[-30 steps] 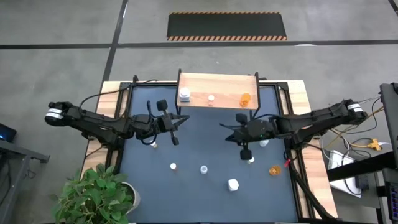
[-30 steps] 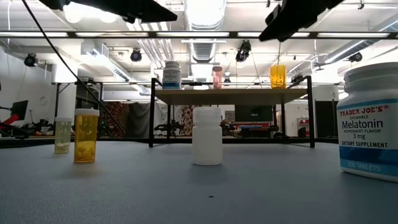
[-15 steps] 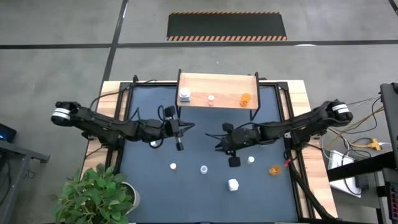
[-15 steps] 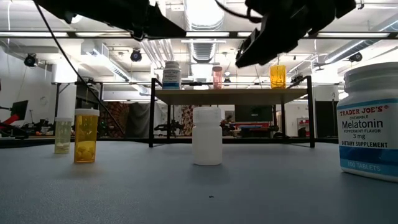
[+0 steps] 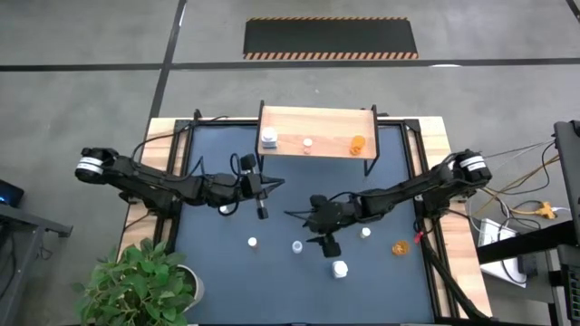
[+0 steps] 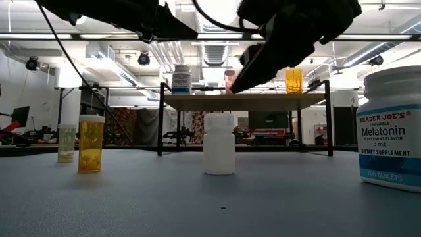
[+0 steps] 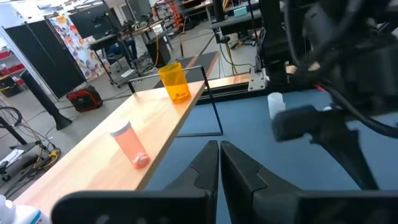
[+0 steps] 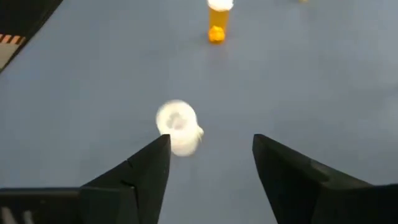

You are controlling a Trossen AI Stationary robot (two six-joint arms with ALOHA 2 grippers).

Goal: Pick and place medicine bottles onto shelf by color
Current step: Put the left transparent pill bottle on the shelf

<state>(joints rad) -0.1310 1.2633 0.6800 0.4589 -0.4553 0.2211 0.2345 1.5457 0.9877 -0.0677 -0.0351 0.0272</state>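
While the left gripper (image 5: pixel 262 201) hangs shut, the right gripper (image 5: pixel 304 220) gapes empty above a white bottle (image 5: pixel 296 246); orange bottle (image 8: pixel 217 23) beyond, nothing between.

Green potted plant (image 5: pixel 140 281) beside the table's corner, hazard-striped black floor mat (image 5: pixel 331 38) beyond the table.

right hand (image 5: pixel 306 217) opened, moved toward white bottle (image 5: pixel 296 245)

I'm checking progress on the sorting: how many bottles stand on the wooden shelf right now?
3 on the shelf: a white bottle at its left end, a small pink bottle mid-board, an orange bottle toward the right. None looks hidden.
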